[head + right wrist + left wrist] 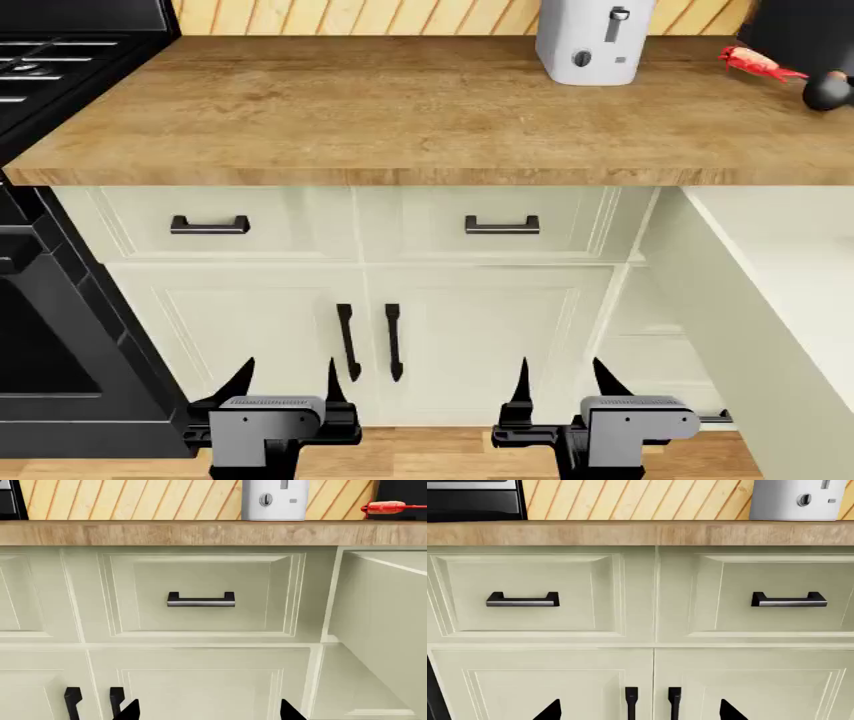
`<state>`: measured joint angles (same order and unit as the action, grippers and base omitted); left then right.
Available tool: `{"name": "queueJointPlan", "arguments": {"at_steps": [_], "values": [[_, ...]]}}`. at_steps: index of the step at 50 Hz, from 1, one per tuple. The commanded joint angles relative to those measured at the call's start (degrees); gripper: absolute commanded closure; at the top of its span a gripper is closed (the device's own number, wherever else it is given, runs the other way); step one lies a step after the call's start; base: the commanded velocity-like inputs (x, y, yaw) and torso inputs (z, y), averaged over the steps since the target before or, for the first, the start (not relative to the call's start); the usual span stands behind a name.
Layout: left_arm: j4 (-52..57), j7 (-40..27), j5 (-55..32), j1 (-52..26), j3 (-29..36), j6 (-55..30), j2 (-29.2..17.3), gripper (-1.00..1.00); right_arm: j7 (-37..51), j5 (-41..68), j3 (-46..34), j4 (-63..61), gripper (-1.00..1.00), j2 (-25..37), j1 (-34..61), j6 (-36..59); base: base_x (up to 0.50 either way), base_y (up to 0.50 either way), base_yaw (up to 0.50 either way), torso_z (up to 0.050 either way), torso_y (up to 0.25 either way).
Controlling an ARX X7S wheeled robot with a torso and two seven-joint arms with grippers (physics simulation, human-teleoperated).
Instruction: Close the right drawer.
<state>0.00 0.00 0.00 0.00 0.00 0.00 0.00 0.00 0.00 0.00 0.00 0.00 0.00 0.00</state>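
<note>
A butcher-block wooden countertop (374, 110) runs across a simulated kitchen, backed by a wall of diagonal pale wood planks (640, 500) and flanked at the robot's left by a black stove (54, 60). One white toaster (594, 40) stands at the back of the counter, with a red object (754, 62) and a black one (825, 90) near the far right corner; what these two are cannot be told. Below the counter, two closed cream drawer fronts sit side by side, each with one short black bar handle (210, 225) (502, 225), above two cabinet doors carrying two long vertical black handles (347, 340) (394, 340). At the far right, the right drawer (747, 300) stands pulled well out from the cabinet run, its pale side wall reaching toward the robot; its front is out of frame. The left gripper (284, 385) and right gripper (558, 385) hang low before the cabinet doors, both with jaws spread apart and holding nothing, well apart from the open drawer.
</note>
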Motion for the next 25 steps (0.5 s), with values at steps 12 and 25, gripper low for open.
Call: {"name": "queueJointPlan", "arguments": {"at_steps": [12,25], "values": [[-0.1,-3.2,-2.4,-0.4,3.3,-0.8,-2.7,-1.0,3.1,3.7,-2.9,-0.9,-1.0,2.6,-0.1,0.7,0.0,0.0,0.0,0.0,0.0],[2.6,-4.4,-1.6,0.1,6.0,-3.7,-4.6,-1.0,4.7,7.7,-2.9,-4.8,-1.0,3.4,0.1,6.2,0.0,0.0,0.0,0.0,0.0]]}}
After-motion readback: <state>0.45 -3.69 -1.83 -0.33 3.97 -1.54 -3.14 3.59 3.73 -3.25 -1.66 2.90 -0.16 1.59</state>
